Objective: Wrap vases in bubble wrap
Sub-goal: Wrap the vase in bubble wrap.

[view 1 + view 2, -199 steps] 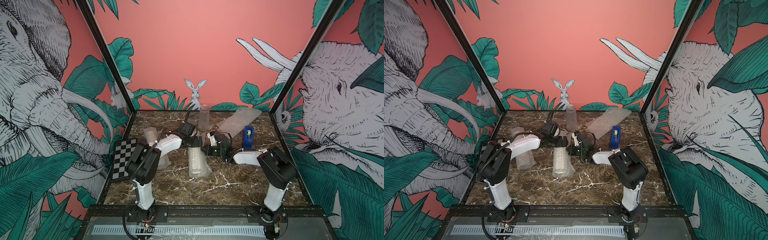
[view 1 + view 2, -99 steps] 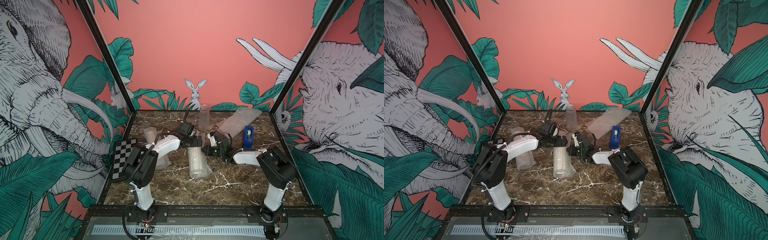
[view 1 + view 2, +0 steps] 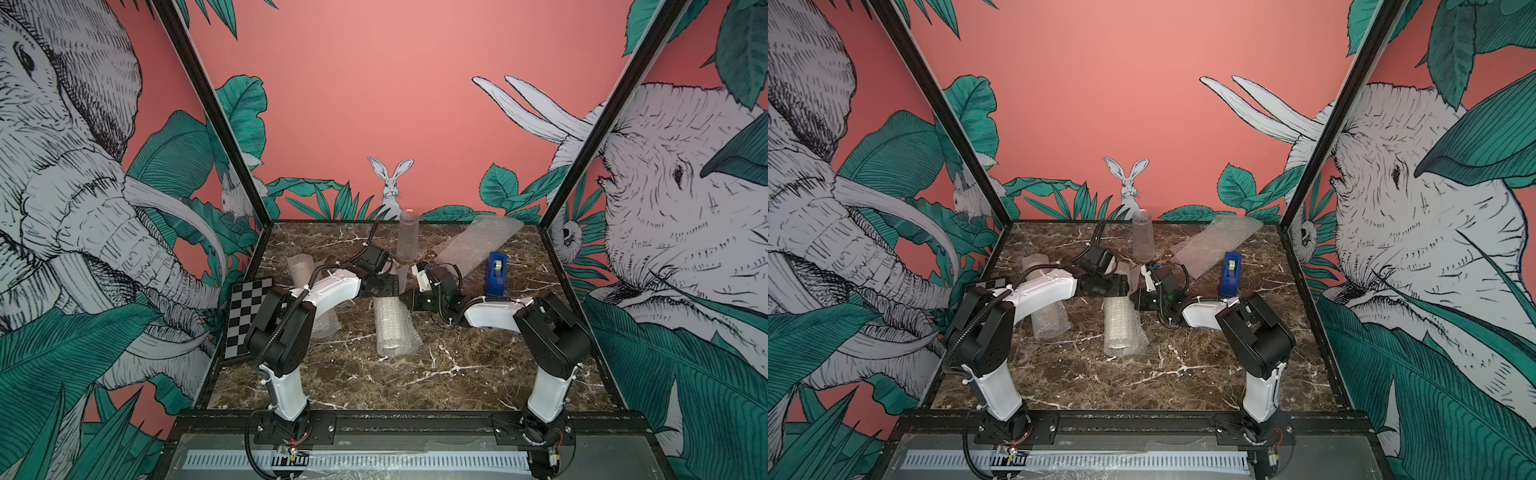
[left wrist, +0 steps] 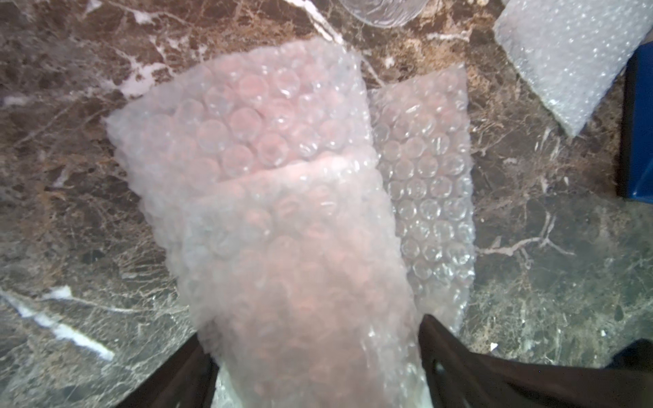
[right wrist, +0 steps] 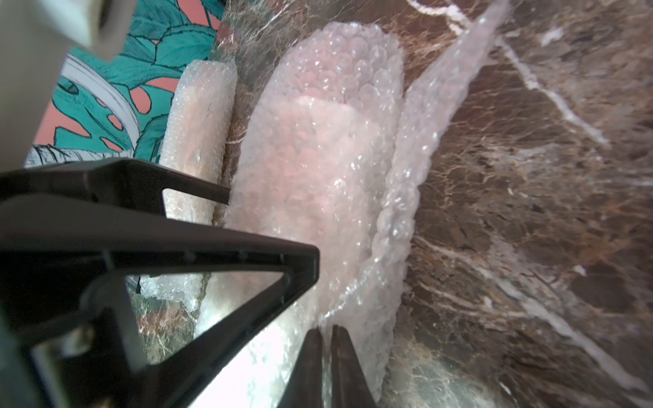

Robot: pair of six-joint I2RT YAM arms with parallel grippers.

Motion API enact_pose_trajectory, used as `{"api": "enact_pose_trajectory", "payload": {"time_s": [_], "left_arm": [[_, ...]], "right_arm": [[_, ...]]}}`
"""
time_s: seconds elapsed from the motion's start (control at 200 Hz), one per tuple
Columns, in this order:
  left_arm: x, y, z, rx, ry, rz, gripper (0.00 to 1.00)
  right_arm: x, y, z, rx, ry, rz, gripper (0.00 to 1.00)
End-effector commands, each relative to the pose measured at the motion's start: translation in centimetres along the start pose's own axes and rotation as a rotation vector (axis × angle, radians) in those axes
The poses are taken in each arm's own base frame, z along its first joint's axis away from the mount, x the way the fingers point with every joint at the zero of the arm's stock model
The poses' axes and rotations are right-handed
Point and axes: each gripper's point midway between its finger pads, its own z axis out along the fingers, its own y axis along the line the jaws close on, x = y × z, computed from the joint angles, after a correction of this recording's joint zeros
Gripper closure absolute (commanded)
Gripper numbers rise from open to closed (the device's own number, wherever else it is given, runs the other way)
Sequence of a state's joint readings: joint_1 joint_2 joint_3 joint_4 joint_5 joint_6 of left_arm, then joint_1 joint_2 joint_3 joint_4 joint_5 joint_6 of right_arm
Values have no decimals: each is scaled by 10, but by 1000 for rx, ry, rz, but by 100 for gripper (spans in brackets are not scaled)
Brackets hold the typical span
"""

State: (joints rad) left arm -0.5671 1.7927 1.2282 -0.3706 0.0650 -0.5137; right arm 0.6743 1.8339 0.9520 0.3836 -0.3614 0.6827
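I observed the right gripper (image 5: 327, 348) pinching the bubble wrap flap (image 5: 399, 197); the wrapped vase (image 5: 318, 159) lay on the marble table (image 5: 530, 229); the left gripper (image 5: 274, 226) straddled it; a second wrapped bundle (image 5: 198, 123) lay beside.

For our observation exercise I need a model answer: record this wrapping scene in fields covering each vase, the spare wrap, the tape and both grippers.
centre wrapped vase: lying in the middle
left wrapped vase: lying, left side
glass vase: upright at the back, unwrapped
spare sheet: flat, back right
tape dispenser: standing beside spare sheet
left gripper: jaws astride centre wrapped vase, grip unclear
right gripper: shut on its loose flap
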Motion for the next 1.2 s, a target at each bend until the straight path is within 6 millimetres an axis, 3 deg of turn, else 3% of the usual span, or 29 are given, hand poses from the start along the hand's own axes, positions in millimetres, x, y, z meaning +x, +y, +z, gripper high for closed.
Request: {"api": "enact_pose_trajectory", "payload": {"time_s": [0.0,0.255,0.465,0.575,0.73,1.195], "left_arm": [[-11,-14,-24,33,-37,8,10],[-17,-28,-32,113,-78,18,1],[-16,-43,-28,204,-81,26,1],[-11,-37,-18,181,-55,29,1],[-4,-34,-8,171,-19,23,1],[6,-24,2,128,23,27,2]], "right_arm": [[-15,19,-2,-24,-39,-60,89],[-14,25,0,-15,-31,-91,88],[-12,26,3,-16,-25,-98,88],[-14,34,3,-58,-33,-110,81],[-22,46,6,-135,-62,-87,80],[-27,49,7,-167,-109,-94,94]]}}
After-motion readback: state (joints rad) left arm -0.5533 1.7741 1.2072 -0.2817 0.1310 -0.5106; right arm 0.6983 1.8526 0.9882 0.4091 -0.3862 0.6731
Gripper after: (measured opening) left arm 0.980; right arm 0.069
